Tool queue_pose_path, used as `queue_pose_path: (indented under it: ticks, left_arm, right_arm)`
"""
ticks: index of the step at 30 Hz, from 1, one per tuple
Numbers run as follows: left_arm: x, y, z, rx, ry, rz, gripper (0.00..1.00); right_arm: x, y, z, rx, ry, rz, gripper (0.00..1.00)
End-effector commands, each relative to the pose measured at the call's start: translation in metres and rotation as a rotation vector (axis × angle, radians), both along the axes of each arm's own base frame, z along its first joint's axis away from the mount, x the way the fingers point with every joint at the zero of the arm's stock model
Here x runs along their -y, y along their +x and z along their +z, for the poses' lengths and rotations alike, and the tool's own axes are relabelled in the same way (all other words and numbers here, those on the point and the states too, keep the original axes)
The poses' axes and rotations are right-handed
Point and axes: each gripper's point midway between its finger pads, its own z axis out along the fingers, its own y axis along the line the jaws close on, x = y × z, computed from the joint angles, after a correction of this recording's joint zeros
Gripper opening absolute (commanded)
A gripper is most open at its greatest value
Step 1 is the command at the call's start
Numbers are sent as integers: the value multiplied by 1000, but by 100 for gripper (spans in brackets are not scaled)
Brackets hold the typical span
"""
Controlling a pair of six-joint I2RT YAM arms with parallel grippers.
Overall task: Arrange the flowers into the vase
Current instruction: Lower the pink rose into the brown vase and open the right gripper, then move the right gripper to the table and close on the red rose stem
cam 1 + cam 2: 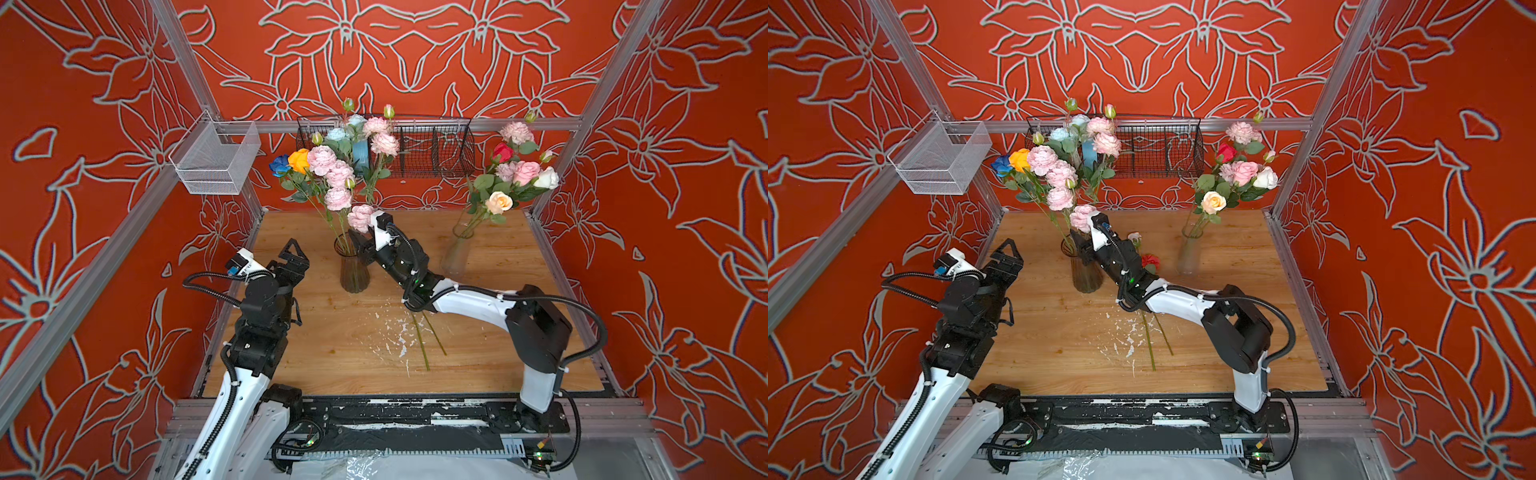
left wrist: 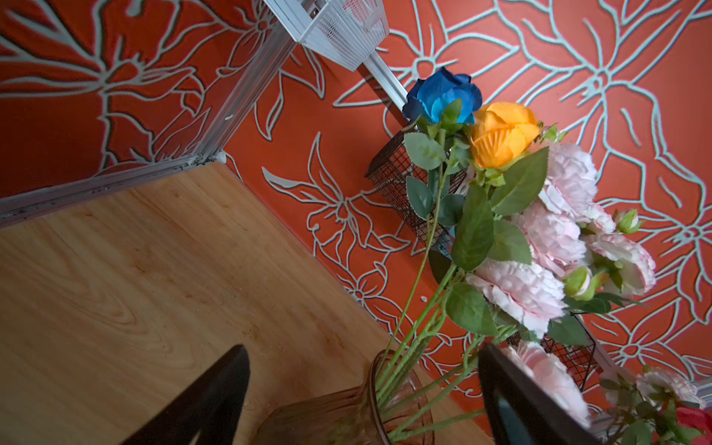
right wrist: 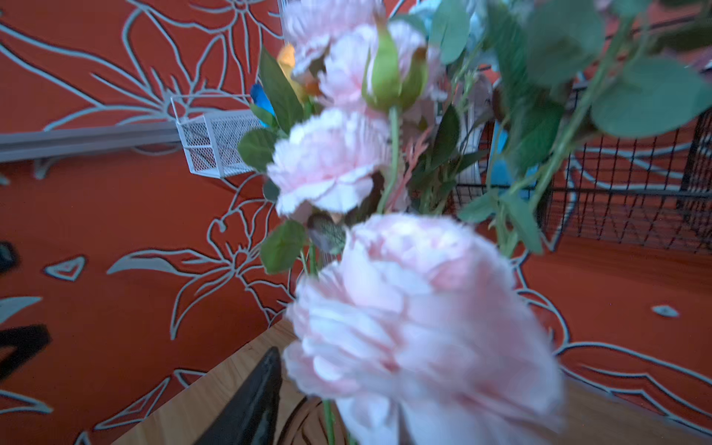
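A brown ribbed glass vase [image 1: 354, 272] stands mid-table and holds pink peonies [image 1: 322, 160], a blue rose [image 1: 279, 165] and a yellow rose [image 1: 300, 161]. My right gripper [image 1: 358, 243] is at the vase's mouth, under a low pink peony bloom [image 3: 416, 319]. One of its fingers [image 3: 250, 404] shows, standing clear of a green stem [image 3: 328, 422]; the bloom hides the other. Two more flowers lie on the table, their stems [image 1: 424, 340] running out from under the right arm, with a red bloom [image 1: 1150, 261] and a white one [image 1: 1134, 237]. My left gripper [image 2: 362, 346] is open and empty, left of the vase.
A clear vase [image 1: 457, 257] with pink, white, peach and red roses stands at the back right. A black wire basket [image 1: 428, 151] hangs on the back wall and a white mesh basket [image 1: 216, 160] on the left rail. White flecks [image 1: 395, 332] dot the wooden table.
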Motion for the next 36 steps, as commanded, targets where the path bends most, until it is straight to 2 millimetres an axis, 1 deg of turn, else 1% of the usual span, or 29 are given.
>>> queue_pose_path:
  ticks: [1,3,6,7,8,9,11,12,14,15,17,20,23,29,30,32,36]
  left_arm:
    - [6,2,9,22,-25,-40,92]
    - [11,4,10,24,-26,-67,92]
    - [19,6,11,26,-32,-111,92]
    - [22,7,11,28,-35,-126,92]
    - [25,9,11,29,-36,-146,92]
    - [29,11,11,29,-38,-168,92]
    - [42,15,11,17,-49,-230,92]
    - [48,16,11,14,-53,-261,91]
    - [66,20,9,-3,-59,-340,88]
    - [73,21,8,-11,-61,-370,88]
    - [88,22,7,-23,-57,-425,87]
    - [97,22,5,-32,-45,-450,87]
    - [95,21,4,-34,-37,-435,86]
    - [88,21,2,-37,-21,-398,86]
    - [88,21,1,-39,-21,-395,86]
    - [87,21,1,-39,-20,-394,86]
    - [88,21,2,-35,-17,-398,87]
  right_arm:
    - [15,-16,6,-30,-63,-16,57]
    - [24,-27,8,-34,-83,-17,58]
    - [42,-41,5,-81,-118,-33,58]
    - [50,-44,-3,-110,-138,-50,58]
    - [63,-46,-8,-138,-144,-85,58]
    - [75,-47,-17,-171,-155,-124,58]
    - [104,-51,-42,-259,-198,-217,57]
    - [114,-52,-54,-293,-228,-252,56]
    - [136,-57,-83,-371,-311,-321,53]
    - [143,-58,-92,-395,-341,-348,51]
    - [158,-59,-118,-457,-387,-412,43]
    - [164,-61,-158,-583,-445,-412,38]
    - [163,-58,-191,-694,-478,-410,34]
    - [156,-47,-252,-880,-531,-381,34]
    - [154,-45,-258,-895,-528,-372,35]
    - [150,-41,-270,-919,-533,-370,42]
    - [140,-37,-288,-954,-552,-338,42]
